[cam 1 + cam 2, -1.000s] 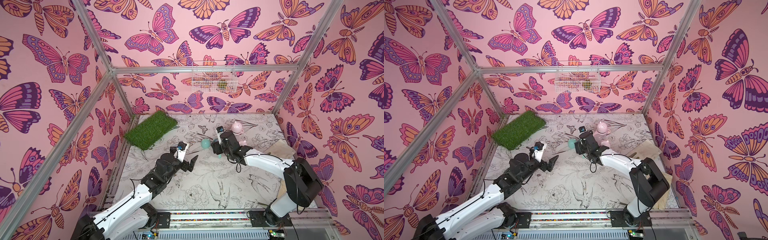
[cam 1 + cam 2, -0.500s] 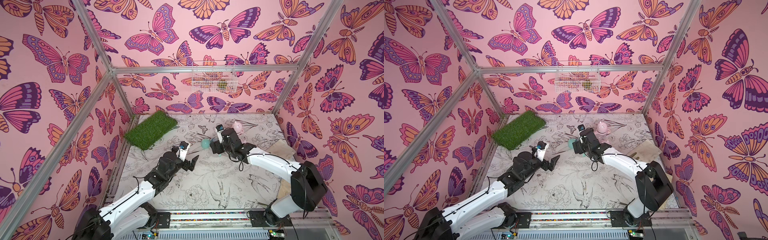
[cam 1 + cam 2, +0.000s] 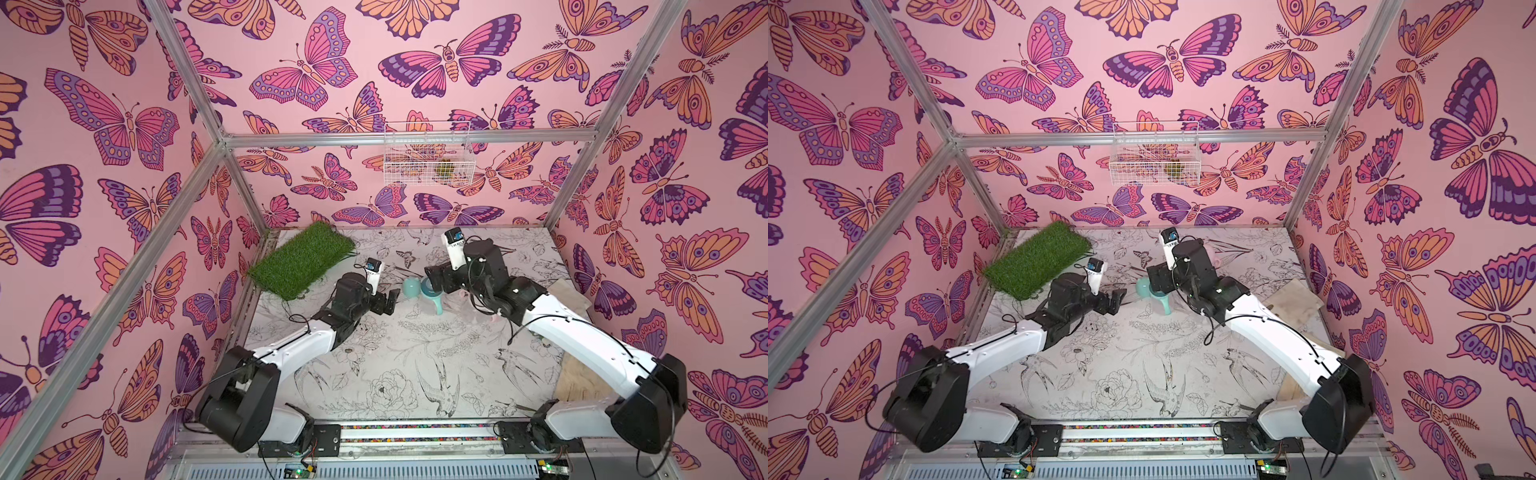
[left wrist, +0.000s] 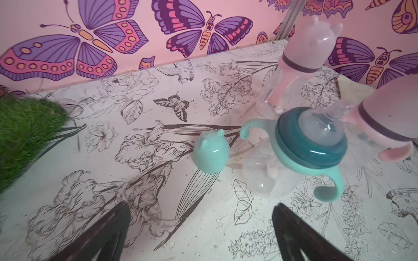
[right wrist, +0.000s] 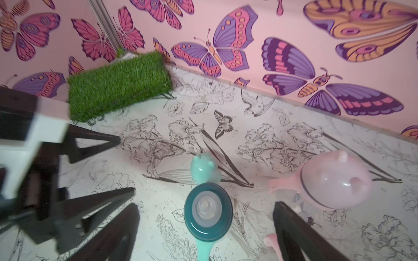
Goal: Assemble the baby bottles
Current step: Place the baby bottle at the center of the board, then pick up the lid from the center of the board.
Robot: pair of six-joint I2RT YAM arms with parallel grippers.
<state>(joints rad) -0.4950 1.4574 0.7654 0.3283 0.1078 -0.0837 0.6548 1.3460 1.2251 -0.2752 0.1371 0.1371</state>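
One of the baby bottles, a clear one (image 3: pixel 432 300) (image 3: pixel 1166 305) with a dark teal collar (image 4: pixel 311 144) (image 5: pixel 208 211), a clear nipple and a light teal two-handled ring, stands upright mid-table. Its teal eared cap (image 3: pixel 410 286) (image 3: pixel 1142 286) (image 4: pixel 211 153) (image 5: pixel 203 168) sits loose beside it. Two pink capped bottles (image 4: pixel 305 52) (image 4: pixel 389 113) stand to the right of the teal bottle, one beside it and one further back; the right wrist view shows one (image 5: pixel 334 180). My right gripper (image 3: pixel 432 279) (image 5: pixel 205 205) hovers open over the teal bottle, its fingers clear of it on both sides. My left gripper (image 3: pixel 390 299) (image 4: pixel 201 206) is open and empty, a short way from the cap.
A green grass mat (image 3: pixel 303 259) (image 3: pixel 1038 259) lies at the far left corner. A beige cloth (image 3: pixel 569 291) lies along the right wall. A white wire basket (image 3: pixel 428 153) hangs on the back wall. In the right wrist view the left gripper's fingers (image 5: pixel 108 140) point in from the side.
My right gripper has opened, let go of the teal bottle and risen above it. The left gripper has edged toward the cap and bottle.
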